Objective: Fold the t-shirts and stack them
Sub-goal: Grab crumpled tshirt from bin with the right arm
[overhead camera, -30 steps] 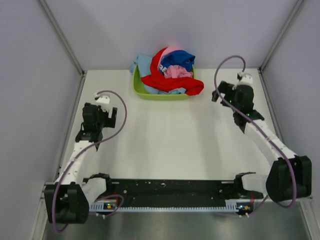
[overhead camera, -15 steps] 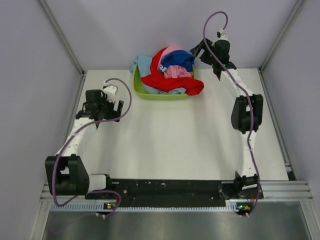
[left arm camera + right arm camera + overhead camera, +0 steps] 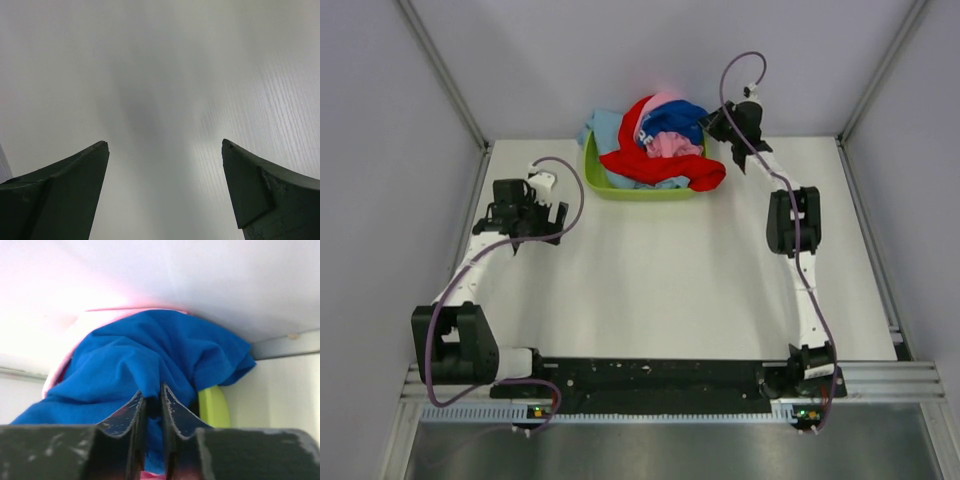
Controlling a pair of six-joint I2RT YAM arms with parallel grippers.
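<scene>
The t-shirts lie piled in a lime green tub [image 3: 620,189] at the back of the table: a royal blue t-shirt [image 3: 676,117] on top, a red one [image 3: 648,165] draped over the front, a pink one [image 3: 676,146] between them and a light blue one [image 3: 605,126] at the left. My right gripper [image 3: 711,123] reaches the right side of the pile. In the right wrist view that gripper [image 3: 152,391] is shut on a fold of the royal blue t-shirt [image 3: 150,347]. My left gripper [image 3: 532,236] hangs over bare table at the left, and the left wrist view shows it [image 3: 165,145] open and holding nothing.
The green tub's rim [image 3: 215,407] shows just right of the pinched fold. Grey walls with metal posts [image 3: 445,75] close in the white table [image 3: 650,280] on three sides. The black base rail [image 3: 660,375] runs along the near edge.
My right arm stretched up from the right side of the table to the tub, and its jaws closed on the blue t-shirt. The left arm swung slightly and stayed open.
</scene>
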